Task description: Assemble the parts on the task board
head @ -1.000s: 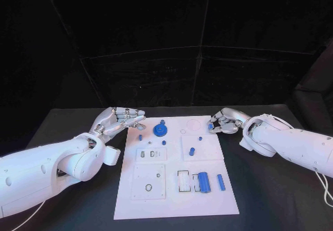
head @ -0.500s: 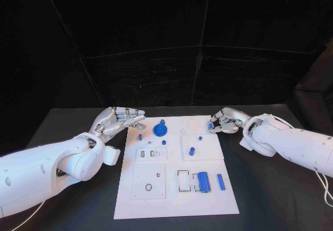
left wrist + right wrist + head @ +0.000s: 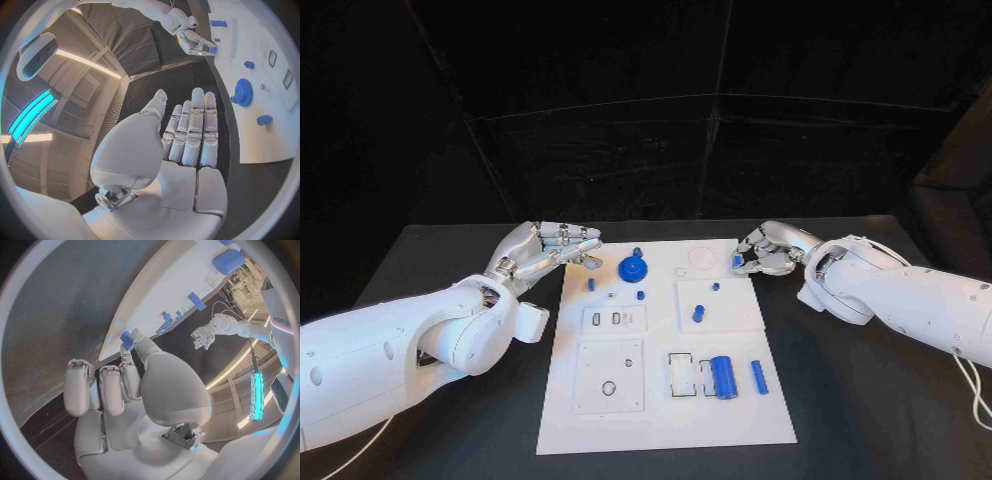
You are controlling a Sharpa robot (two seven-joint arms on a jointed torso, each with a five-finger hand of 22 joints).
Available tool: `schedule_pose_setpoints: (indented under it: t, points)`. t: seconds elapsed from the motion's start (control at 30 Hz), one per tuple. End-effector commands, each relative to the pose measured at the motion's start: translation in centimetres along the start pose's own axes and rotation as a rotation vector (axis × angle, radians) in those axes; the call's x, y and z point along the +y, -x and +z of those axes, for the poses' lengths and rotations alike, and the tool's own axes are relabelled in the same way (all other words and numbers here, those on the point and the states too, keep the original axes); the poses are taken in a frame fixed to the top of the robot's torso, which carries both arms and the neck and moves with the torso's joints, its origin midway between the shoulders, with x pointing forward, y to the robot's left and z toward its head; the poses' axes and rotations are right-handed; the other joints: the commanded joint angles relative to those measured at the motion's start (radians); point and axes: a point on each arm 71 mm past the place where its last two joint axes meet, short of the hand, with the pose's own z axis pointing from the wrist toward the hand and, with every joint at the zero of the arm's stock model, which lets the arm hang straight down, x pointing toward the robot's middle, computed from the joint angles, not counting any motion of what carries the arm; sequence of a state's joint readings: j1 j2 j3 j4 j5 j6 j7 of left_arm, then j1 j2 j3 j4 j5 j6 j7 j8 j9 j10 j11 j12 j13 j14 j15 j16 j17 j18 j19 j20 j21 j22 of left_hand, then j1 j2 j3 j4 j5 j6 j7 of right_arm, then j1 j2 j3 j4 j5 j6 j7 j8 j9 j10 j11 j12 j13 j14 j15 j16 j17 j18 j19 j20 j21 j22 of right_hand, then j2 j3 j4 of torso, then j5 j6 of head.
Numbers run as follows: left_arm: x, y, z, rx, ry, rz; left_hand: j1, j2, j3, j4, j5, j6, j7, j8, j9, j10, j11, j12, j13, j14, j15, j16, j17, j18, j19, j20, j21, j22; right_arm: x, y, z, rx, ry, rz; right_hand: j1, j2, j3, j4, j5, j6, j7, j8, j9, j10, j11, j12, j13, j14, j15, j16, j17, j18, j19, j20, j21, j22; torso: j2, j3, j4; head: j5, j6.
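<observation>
Right robot hand [image 3: 764, 252] pinching part [image 3: 737, 262], board [image 3: 733, 410] edge

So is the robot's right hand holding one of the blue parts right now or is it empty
Holding one. The right hand pinches a small blue part between fingertips at the task board edge, other fingers curled.

Left hand [image 3: 187, 130] flat, fingers straight and together, holding nothing, beside the white task board [image 3: 262, 135]. Blue gear [image 3: 242, 92] and small blue pegs on board. Right hand [image 3: 195, 42] at far edge.
</observation>
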State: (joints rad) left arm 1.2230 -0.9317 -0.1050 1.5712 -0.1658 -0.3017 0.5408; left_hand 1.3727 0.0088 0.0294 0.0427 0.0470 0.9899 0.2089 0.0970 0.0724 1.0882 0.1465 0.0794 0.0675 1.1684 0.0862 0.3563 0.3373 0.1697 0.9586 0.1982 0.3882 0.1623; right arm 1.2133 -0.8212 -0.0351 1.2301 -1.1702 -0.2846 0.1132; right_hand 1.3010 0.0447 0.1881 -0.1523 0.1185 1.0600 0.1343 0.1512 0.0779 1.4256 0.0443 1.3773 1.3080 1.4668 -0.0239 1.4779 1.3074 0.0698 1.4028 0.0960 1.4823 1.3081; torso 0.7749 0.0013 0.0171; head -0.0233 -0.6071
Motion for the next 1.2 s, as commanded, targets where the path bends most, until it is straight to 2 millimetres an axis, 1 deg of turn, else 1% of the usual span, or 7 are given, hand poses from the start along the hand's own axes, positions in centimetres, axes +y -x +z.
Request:
schedule_pose_setpoints:
  t: [0.03,0.43,0.67,0.87,0.93,1.1,1.2]
  points:
    - [0.0,-0.1,0.0,0.011,0.003,-0.008,0.000,0.009,-0.001,-0.005,0.001,0.004,0.005,-0.007,-0.001,0.002,0.004,-0.006,-0.001,-0.002,0.000,-0.006,0.001,0.012,-0.006,0.000,-0.004,-0.001,0.4,0.4,0.0,-0.060,0.029,-0.001,0.005,0.026,0.008,-0.001,-0.005,0.031,-0.019,0.011,0.013,0.002,-0.010,0.007,0.032,0.062,-0.008,0.007,0.046,-0.015,0.002,-0.010,0.007,0.008,0.000,0.0007,-0.0010,0.001,0.000]
    - [0.0,0.0,0.0,0.009,0.004,-0.007,0.000,0.009,-0.001,-0.005,0.001,0.004,0.005,-0.007,-0.001,0.002,0.004,-0.006,-0.001,-0.002,0.000,-0.006,0.001,0.012,-0.006,0.000,-0.004,-0.001,2.4,0.3,-1.1,-0.092,0.025,0.027,0.000,0.029,0.020,-0.007,0.006,0.023,-0.018,0.005,0.010,0.001,-0.011,0.003,0.028,0.062,-0.011,0.006,0.046,-0.016,0.004,-0.016,0.007,0.010,-0.004,-0.0024,-0.0001,0.005,0.001]
    - [0.0,0.1,0.1,0.006,0.007,-0.008,0.000,0.010,-0.001,-0.006,0.001,0.003,0.005,-0.008,-0.002,0.002,0.005,-0.007,-0.002,-0.002,0.001,-0.007,0.002,0.012,-0.006,0.000,-0.004,-0.001,7.4,-1.7,-1.2,-0.053,0.050,0.074,-0.011,0.027,0.025,-0.006,0.021,0.020,-0.017,0.002,0.009,-0.003,-0.010,-0.003,0.023,0.061,-0.011,0.005,0.043,-0.016,0.005,-0.017,0.007,0.011,-0.014,-0.0064,-0.0002,0.022,-0.010]
    - [0.1,0.3,0.1,-0.009,0.014,-0.027,0.000,0.010,-0.001,-0.006,0.001,0.003,0.005,-0.008,-0.002,0.002,0.005,-0.007,-0.002,-0.002,0.001,-0.007,0.002,0.012,-0.006,0.000,-0.004,-0.001,11.5,-3.7,-0.1,-0.016,0.101,0.070,-0.012,0.028,0.026,-0.006,0.022,0.020,-0.017,0.001,0.009,-0.003,-0.010,-0.004,0.022,0.061,-0.011,0.004,0.042,-0.016,0.005,-0.017,0.008,0.011,-0.017,-0.0104,0.0036,0.035,-0.020]
    - [0.1,0.4,0.1,-0.013,0.016,-0.030,-0.001,0.011,-0.001,-0.006,0.001,0.004,0.005,-0.008,-0.001,0.002,0.005,-0.007,-0.002,-0.002,0.001,-0.008,0.002,0.012,-0.006,0.000,-0.004,-0.001,12.6,-4.3,0.4,-0.007,0.114,0.063,-0.015,0.028,0.027,-0.006,0.022,0.019,-0.017,0.000,0.009,-0.004,-0.010,-0.006,0.021,0.060,-0.011,0.003,0.039,-0.016,0.005,-0.017,0.007,0.010,-0.019,-0.0100,0.0030,0.043,-0.029]
    - [0.1,0.5,0.1,-0.018,0.018,-0.034,-0.001,0.011,0.000,-0.006,0.001,0.004,0.005,-0.008,-0.001,0.002,0.005,-0.007,-0.002,-0.002,0.001,-0.008,0.002,0.012,-0.006,0.000,-0.005,-0.001,14.8,-5.6,1.3,0.019,0.140,0.051,-0.015,0.028,0.028,-0.005,0.023,0.019,-0.016,0.000,0.008,-0.004,-0.010,-0.006,0.020,0.060,-0.011,0.003,0.038,-0.016,0.004,-0.017,0.007,0.010,-0.019,-0.0102,0.0058,0.052,-0.034]
    - [0.1,0.5,0.1,-0.018,0.018,-0.035,-0.001,0.011,0.000,-0.006,0.001,0.004,0.005,-0.008,-0.001,0.002,0.005,-0.007,-0.002,-0.002,0.001,-0.008,0.002,0.012,-0.006,0.000,-0.005,-0.001,16.1,-6.5,1.8,0.042,0.156,0.036,-0.018,0.028,0.029,-0.005,0.024,0.017,-0.016,-0.001,0.008,-0.004,-0.010,-0.007,0.020,0.060,-0.011,0.002,0.036,-0.016,0.004,-0.017,0.007,0.009,-0.019,-0.0105,0.0041,0.059,-0.039]
